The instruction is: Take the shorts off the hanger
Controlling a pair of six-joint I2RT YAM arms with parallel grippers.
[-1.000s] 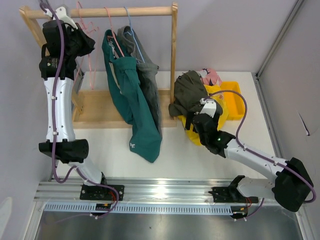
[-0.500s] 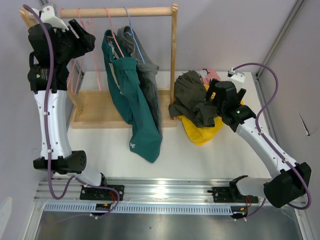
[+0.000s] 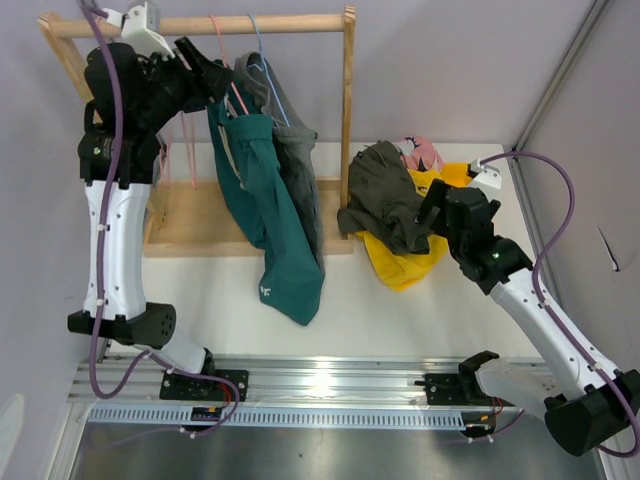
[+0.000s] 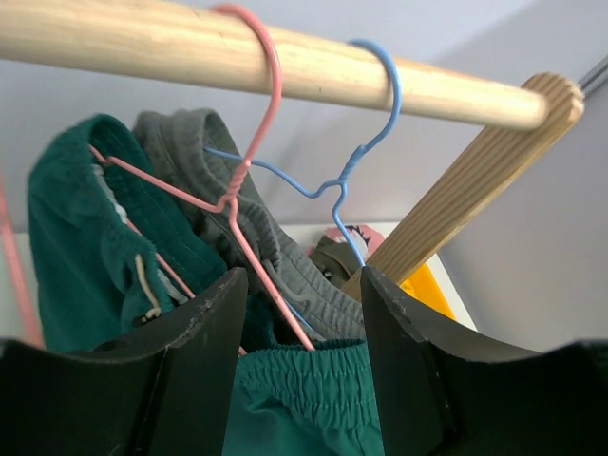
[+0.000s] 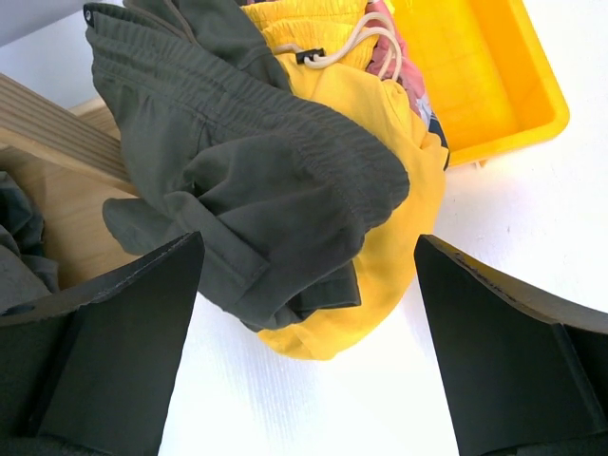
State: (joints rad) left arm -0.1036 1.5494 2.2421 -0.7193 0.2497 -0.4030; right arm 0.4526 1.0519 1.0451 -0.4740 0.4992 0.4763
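Still on the rack are two of the five pairs. The teal shorts (image 3: pixel 275 215) hang from a pink hanger (image 4: pixel 231 190), and the grey shorts (image 3: pixel 295 150) hang just behind them on a blue hanger (image 4: pixel 344 171). Both hooks sit close together on the wooden rail (image 4: pixel 142 43). The olive shorts (image 5: pixel 247 171), yellow shorts (image 3: pixel 405 262) and pink shorts (image 3: pixel 425 152) lie heaped on and beside the yellow bin (image 5: pixel 484 66) at the right of the table (image 3: pixel 400 320).

The left gripper (image 4: pixel 304 285) is raised to the rail with its fingers apart. The pink hanger's wire and the teal waistband show in the gap between them, and nothing is clamped. The right gripper (image 5: pixel 309 242) hovers above the heap, spread wide and holding nothing.

The likely step is taking hold of the teal pair to draw it off its hanger. The main risk is pinching wire along with cloth. A pull would then lift the hook off the rail or swing the hanger, and the shorts would not slide free. The grey pair presses against the teal, so a careless tug could drag it, or its blue hook, along too. The elastic waistband may also snag on the hanger's shoulder and stretch without releasing.
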